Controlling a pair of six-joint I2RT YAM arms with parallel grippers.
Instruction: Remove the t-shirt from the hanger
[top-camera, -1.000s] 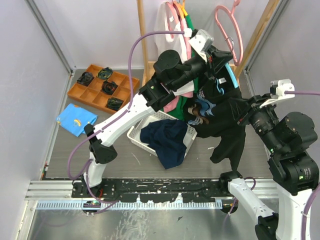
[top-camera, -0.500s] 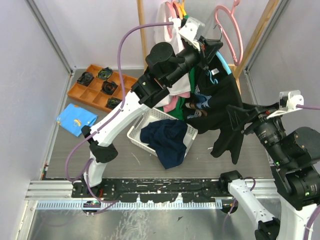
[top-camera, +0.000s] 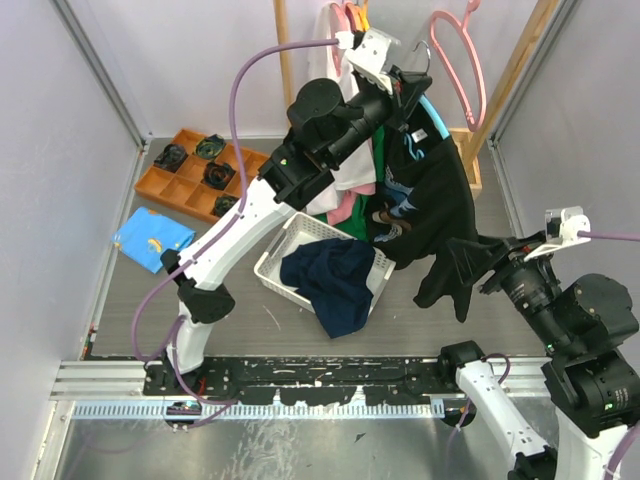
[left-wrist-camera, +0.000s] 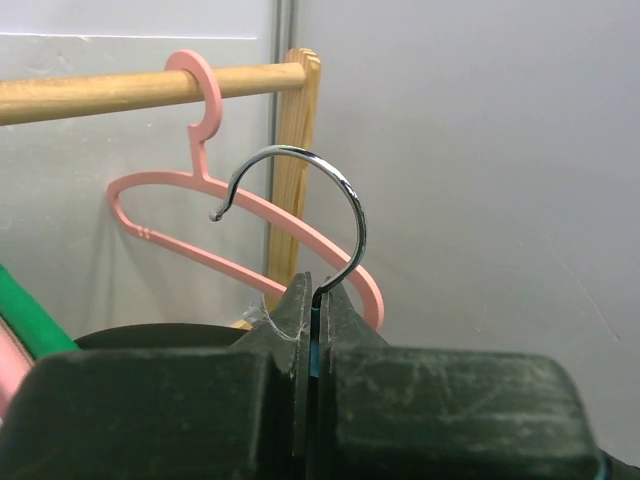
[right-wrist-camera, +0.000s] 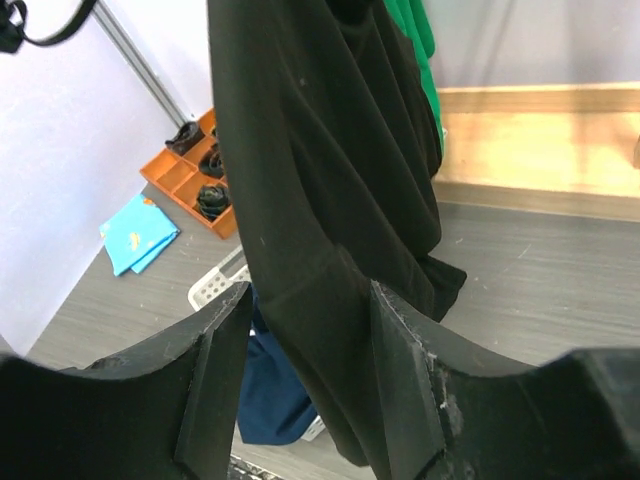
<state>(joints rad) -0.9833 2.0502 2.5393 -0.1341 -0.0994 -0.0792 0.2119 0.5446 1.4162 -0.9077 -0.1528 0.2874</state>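
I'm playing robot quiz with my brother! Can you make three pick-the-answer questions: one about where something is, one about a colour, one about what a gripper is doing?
1. Where is the light blue cloth? A lying on the grey table near the orange compartment tray; B hanging up high; C held by a robot arm.
2. What colour is the bare plastic hanger hooked on the wooden rail? A black; B pink; C white.
3. What are the left gripper's jaws doing? A wide open; B shut on the rail; C shut on the silver metal hook of the hanger carrying the black t-shirt.
Answers: 1 A, the top view shows it flat by the tray; 2 B, the left wrist view shows it pink; 3 C, the hook's stem sits pinched between the jaws.
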